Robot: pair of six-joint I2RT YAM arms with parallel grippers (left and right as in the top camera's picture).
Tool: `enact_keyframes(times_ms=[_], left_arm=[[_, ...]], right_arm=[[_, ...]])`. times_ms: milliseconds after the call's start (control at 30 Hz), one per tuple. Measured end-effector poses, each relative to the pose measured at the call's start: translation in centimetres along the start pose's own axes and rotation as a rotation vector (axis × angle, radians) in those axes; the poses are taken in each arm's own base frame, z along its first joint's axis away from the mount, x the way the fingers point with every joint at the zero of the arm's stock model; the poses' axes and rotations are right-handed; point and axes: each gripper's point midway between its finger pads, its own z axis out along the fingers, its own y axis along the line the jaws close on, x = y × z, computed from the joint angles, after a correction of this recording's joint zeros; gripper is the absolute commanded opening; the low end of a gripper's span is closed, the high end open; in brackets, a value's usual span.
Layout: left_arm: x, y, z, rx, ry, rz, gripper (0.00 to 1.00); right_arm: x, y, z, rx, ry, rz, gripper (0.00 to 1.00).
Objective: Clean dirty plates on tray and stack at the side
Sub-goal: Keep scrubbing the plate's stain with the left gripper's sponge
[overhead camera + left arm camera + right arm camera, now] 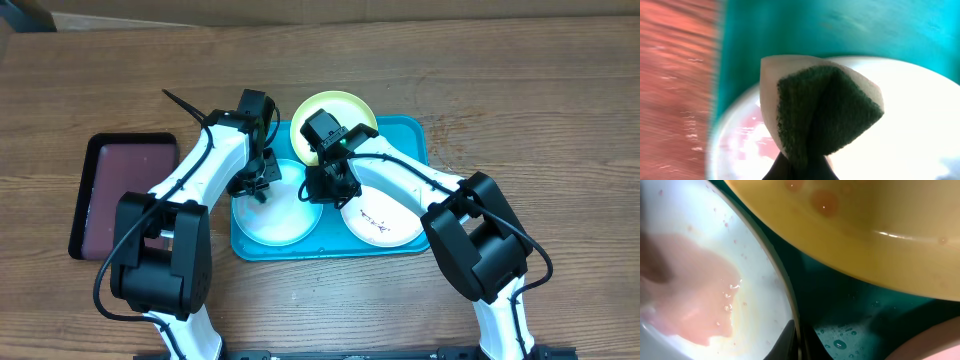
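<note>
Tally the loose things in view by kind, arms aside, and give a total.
Plates: 3 (yellow-green plate, pale blue plate, white plate)
Trays: 2 (turquoise tray, black tray)
Sponges: 1 (green-and-white sponge)
Total: 6

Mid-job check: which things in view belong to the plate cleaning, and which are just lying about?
In the job: turquoise tray; yellow-green plate; pale mint plate, its rim pinched by the right gripper; white plate; sponge in the left gripper.
Lying about: black tray with maroon inside.
</note>
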Motion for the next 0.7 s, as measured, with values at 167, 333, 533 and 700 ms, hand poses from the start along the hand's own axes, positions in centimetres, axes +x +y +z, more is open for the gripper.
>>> enact_keyframes(times_ms=[167,333,533,700], left_arm=[[0.2,-2.4,0.6,0.133,0.010,0.028,0.04],[0.8,-2.7,1.9,0.171,0.015,0.029,0.04],[0.6,-2.0,2.0,0.153,-0.003,0.019,0.04],[1.1,2.1,2.0,-0.041,-0.001,-0.017,0.04]], right_arm=[[0.0,0.0,0.0,0.000,0.001,0.000,0.04],[0.1,0.0,0.0,0.002,0.002,0.001,0.04],[0.1,-0.1,0.0,0.003,0.004,0.001,0.04],[0.1,0.1,0.0,-0.001,0.005,-0.002,0.04]])
